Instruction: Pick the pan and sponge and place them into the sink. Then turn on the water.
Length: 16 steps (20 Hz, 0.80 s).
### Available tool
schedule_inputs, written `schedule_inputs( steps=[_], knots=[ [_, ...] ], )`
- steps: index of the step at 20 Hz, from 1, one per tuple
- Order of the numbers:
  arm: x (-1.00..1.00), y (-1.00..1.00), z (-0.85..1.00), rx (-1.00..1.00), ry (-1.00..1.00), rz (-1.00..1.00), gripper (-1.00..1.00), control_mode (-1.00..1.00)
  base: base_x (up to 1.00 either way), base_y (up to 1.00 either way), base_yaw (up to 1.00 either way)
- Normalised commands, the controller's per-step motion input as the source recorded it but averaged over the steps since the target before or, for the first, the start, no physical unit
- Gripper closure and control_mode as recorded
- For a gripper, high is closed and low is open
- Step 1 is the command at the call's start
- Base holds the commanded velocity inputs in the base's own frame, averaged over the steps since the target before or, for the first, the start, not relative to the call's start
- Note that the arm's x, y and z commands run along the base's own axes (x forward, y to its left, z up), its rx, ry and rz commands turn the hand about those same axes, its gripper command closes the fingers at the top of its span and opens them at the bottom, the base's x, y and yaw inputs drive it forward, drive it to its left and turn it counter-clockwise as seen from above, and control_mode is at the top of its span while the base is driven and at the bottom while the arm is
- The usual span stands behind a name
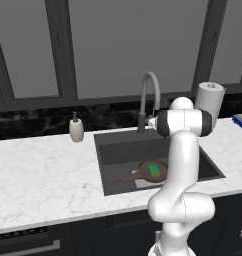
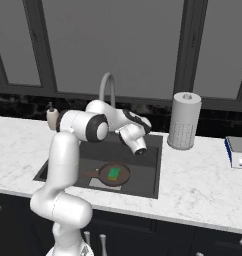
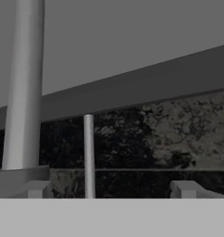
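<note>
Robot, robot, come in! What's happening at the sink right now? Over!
Tool open, holding nothing, up by the faucet. Pan in the sink, sponge on it. No water running. Nothing in the way.

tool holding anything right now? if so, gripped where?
Nothing held. The tool is open and empty, near the faucet. The pan, with the sponge on it, already lies in the sink.

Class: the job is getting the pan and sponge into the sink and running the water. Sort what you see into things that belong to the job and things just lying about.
Belongs to the job:
pan, in the basin
sponge, lying in the pan
sink
faucet

Just lying about:
soap dispenser
paper towel roll
</note>
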Motion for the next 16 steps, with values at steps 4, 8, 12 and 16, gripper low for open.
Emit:
schedule_inputs(
  steps=[4, 8, 12, 16],
  knots=[
    [0.10, 0.00, 0.00, 0.00, 0.00, 0.00, -1.00, -1.00, 0.00, 0.00, 0.00],
    [0.02, -0.18, 0.00, 0.00, 0.00, -0.01, -1.00, -1.00, 0.00, 0.00, 0.00],
    [0.00, -0.45, 0.00, 0.01, 0.00, -0.04, -1.00, -1.00, 0.00, 0.00, 0.00],
    [0.00, -0.55, 0.00, 0.03, 0.00, -0.05, -1.00, -1.00, 0.00, 0.00, 0.00]
  ],
)
